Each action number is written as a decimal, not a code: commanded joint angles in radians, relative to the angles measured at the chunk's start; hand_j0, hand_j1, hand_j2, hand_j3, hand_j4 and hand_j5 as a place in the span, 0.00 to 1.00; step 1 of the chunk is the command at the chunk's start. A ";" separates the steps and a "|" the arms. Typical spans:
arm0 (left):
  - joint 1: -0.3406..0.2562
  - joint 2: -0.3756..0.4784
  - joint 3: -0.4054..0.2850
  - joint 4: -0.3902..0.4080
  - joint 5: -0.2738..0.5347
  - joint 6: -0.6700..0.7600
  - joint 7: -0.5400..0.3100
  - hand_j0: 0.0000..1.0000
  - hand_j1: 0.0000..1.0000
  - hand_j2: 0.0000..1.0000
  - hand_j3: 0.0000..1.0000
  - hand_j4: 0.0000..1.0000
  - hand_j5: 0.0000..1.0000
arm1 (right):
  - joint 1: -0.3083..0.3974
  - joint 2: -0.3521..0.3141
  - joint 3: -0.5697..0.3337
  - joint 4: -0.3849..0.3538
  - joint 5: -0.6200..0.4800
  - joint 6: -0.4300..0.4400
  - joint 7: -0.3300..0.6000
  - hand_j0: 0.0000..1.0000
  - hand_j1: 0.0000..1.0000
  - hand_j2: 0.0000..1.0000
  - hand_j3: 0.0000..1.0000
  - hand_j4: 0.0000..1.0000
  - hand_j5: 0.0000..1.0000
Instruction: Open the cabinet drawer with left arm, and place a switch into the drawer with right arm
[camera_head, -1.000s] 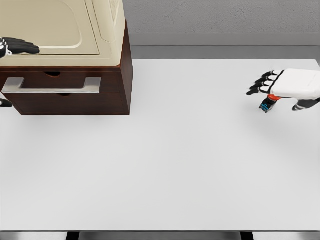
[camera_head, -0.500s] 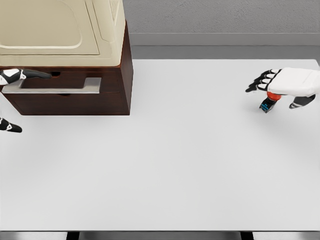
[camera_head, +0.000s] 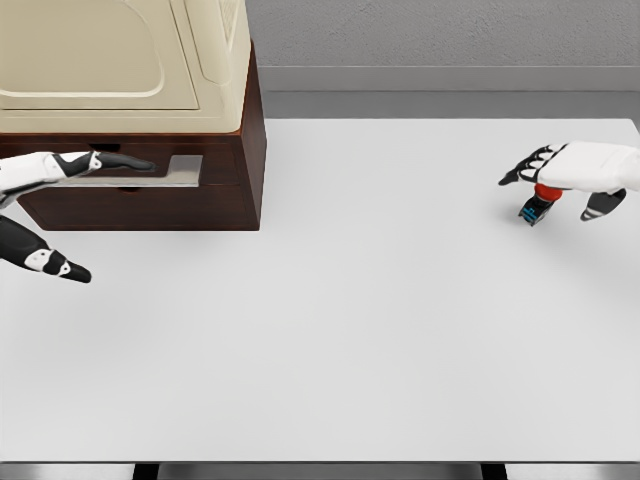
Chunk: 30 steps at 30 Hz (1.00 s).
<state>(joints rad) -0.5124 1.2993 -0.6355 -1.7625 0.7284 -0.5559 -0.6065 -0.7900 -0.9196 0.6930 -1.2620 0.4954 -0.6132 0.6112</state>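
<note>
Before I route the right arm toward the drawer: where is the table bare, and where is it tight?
Bare: the white table between the cabinet and the right hand, and the whole near half. Tight: the drawer handle, where the left hand reaches in, and around the switch under the right hand.

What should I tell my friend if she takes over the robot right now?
Left hand: open, fingers spread, one finger lying over the flat grey drawer handle, thumb lower down over the table. It grips nothing.
Right hand: at the far right edge, hovering over the small red, black and blue switch, fingers not closed on it.
The dark brown wooden cabinet with the cream appliance on top stands at the back left of the white table. Its drawer looks shut.
Done: both hands have reached their things.
Left: grip the handle, pull the drawer open, grasp the switch, put it in the drawer.
</note>
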 joint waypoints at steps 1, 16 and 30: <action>0.000 -0.006 0.002 0.000 0.014 0.022 -0.004 1.00 1.00 1.00 1.00 1.00 1.00 | 0.000 0.010 0.000 0.016 0.005 0.002 0.000 1.00 1.00 1.00 1.00 1.00 1.00; 0.002 0.054 0.008 0.005 -0.083 0.088 -0.004 1.00 1.00 1.00 1.00 1.00 1.00 | -0.029 0.044 0.019 0.104 0.035 0.002 0.000 1.00 1.00 1.00 1.00 1.00 1.00; -0.034 0.025 0.016 0.011 -0.188 0.229 -0.004 1.00 1.00 1.00 1.00 1.00 1.00 | -0.046 0.077 0.039 0.170 0.060 0.002 0.000 1.00 1.00 1.00 1.00 1.00 1.00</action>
<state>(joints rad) -0.5446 1.3294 -0.6196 -1.7527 0.5539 -0.3402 -0.6111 -0.8360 -0.8441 0.7305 -1.1104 0.5518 -0.6132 0.6112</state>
